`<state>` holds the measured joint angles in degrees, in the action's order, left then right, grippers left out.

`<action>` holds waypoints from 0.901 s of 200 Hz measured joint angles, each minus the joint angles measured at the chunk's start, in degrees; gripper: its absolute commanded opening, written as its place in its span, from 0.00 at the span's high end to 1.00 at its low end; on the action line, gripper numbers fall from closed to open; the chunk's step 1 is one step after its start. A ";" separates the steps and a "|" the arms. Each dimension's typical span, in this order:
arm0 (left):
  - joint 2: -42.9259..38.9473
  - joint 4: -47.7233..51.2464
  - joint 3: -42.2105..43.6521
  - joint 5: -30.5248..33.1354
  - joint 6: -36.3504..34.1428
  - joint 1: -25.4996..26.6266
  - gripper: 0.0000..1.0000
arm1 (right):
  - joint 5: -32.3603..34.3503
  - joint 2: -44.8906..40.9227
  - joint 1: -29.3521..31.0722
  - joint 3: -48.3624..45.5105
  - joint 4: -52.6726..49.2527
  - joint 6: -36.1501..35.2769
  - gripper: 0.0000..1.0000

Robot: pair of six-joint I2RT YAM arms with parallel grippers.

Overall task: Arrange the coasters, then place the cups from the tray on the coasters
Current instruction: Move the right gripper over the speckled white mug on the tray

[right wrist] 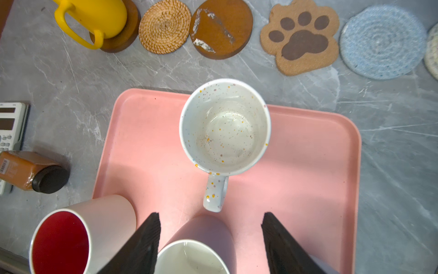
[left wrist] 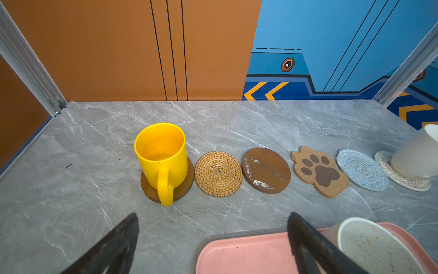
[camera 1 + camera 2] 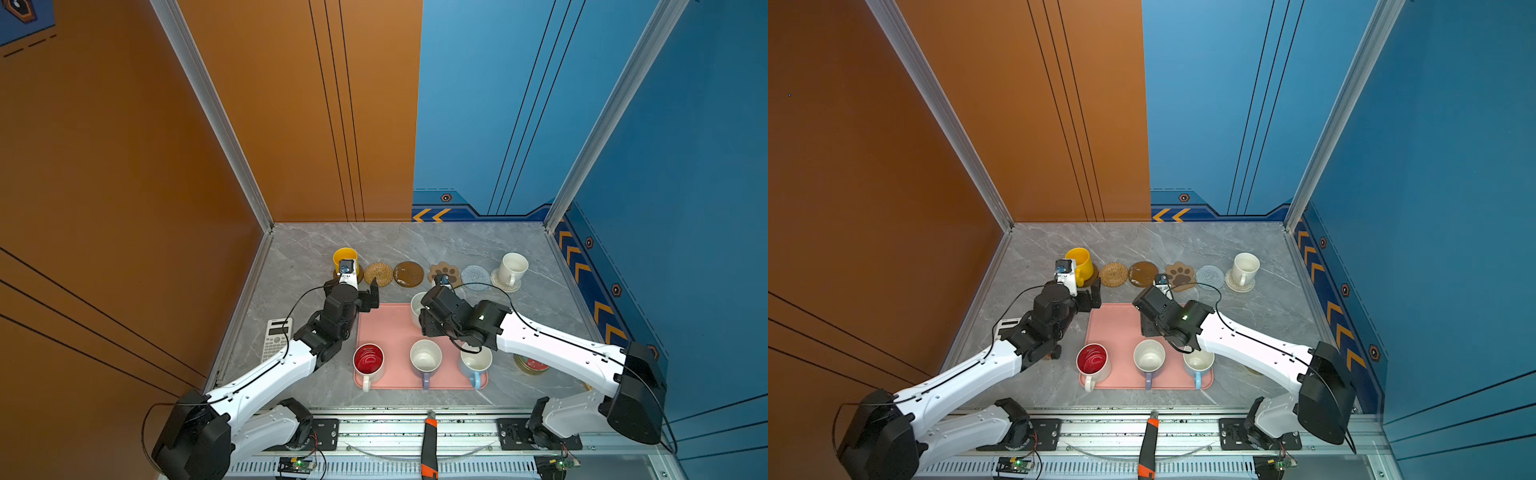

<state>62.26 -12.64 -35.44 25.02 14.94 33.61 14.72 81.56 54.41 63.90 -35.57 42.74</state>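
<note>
Two tall walls close the room behind the bench: an orange wall with thin black lines on the left, and a blue wall on the right with orange chevrons and small hexagon marks near its foot. No word can be read on them. The bench has a grey marble-pattern top. The left arm reaches diagonally from the near edge, and the left gripper hangs well above bare bench just before the yellow mug, jaws spread wide and empty. The right arm stretches in from the near right with its wrist bent down. The right gripper hovers over the pink tray, jaws apart and holding nothing, just in front of the handle of the speckled mug. The tray lies in the near middle and also carries a near row: the red-inside mug, the lilac mug and the light blue mug. Beyond it the coasters make one row. The yellow mug stands on a brown disc at the left end. Then come the bare rattan coaster, the scratched brown disc, the paw coaster and the grey-blue coaster. The cream-white mug stands on the cream coaster. Left of the tray are a calculator, its key print too small to read, and a brown bottle lying on its side, with a barcode label I cannot read.
</note>
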 measured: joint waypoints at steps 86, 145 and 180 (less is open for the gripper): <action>-1.64 -0.02 1.81 -2.25 1.64 -2.69 0.02 | -1.49 4.87 0.74 0.00 0.00 2.34 0.35; -1.86 -0.02 2.43 -3.15 2.51 -3.45 0.02 | -1.68 8.92 0.55 0.02 -0.02 2.64 0.44; -1.86 -0.04 2.45 -3.52 2.73 -3.93 0.02 | -1.68 9.51 -0.15 0.04 -0.02 2.80 0.47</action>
<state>60.40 -12.69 -32.99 21.50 17.67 29.67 13.04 91.07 54.26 63.94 -35.59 45.54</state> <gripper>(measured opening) 0.978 0.537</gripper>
